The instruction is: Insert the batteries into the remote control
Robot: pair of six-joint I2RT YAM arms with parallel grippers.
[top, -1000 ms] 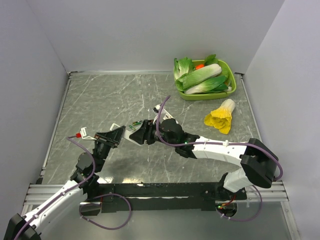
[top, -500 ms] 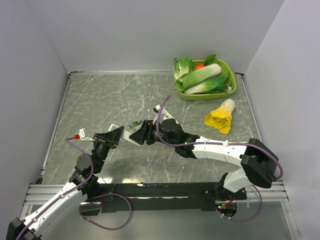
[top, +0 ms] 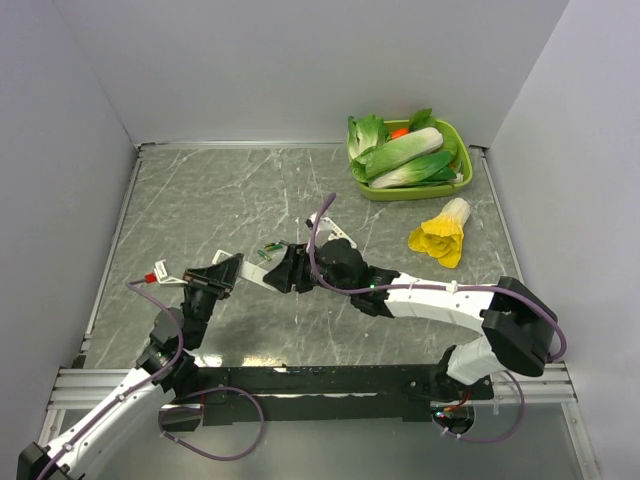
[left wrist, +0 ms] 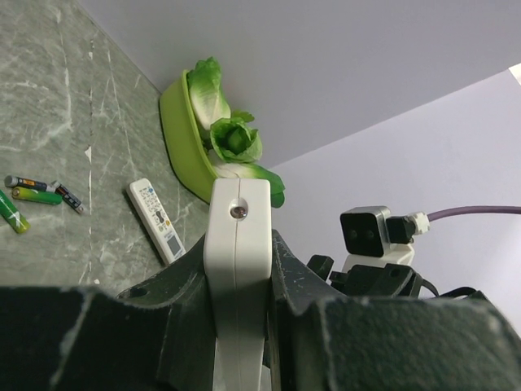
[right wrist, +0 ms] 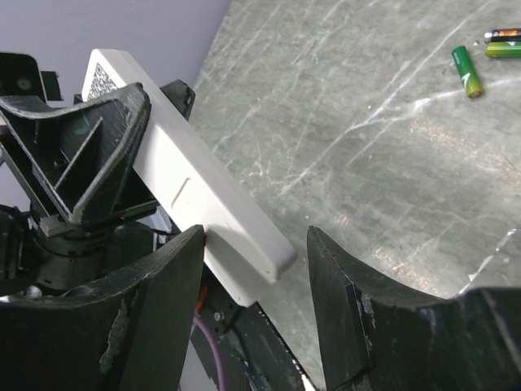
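Toward the near side of the surface [top: 200, 200], a grey-green stone-look sheet veined in white, the left fingers [left wrist: 183, 281] pinch the slim white remote control [left wrist: 238, 244] by its broad faces, holding it tilted off the stone. Its free end lies between the right fingers [right wrist: 358, 285], which are spread wide. Beyond, two green batteries [right wrist: 467, 71] lie loose beside darker cells [left wrist: 20, 182], near a second white remote [left wrist: 155, 218]. Farther back sit a yellow-leaved cabbage [top: 440, 235] and a green tray [top: 445, 188] of bok choy in the far right corner. Plain pale lavender-grey walls [top: 300, 70] close three sides.
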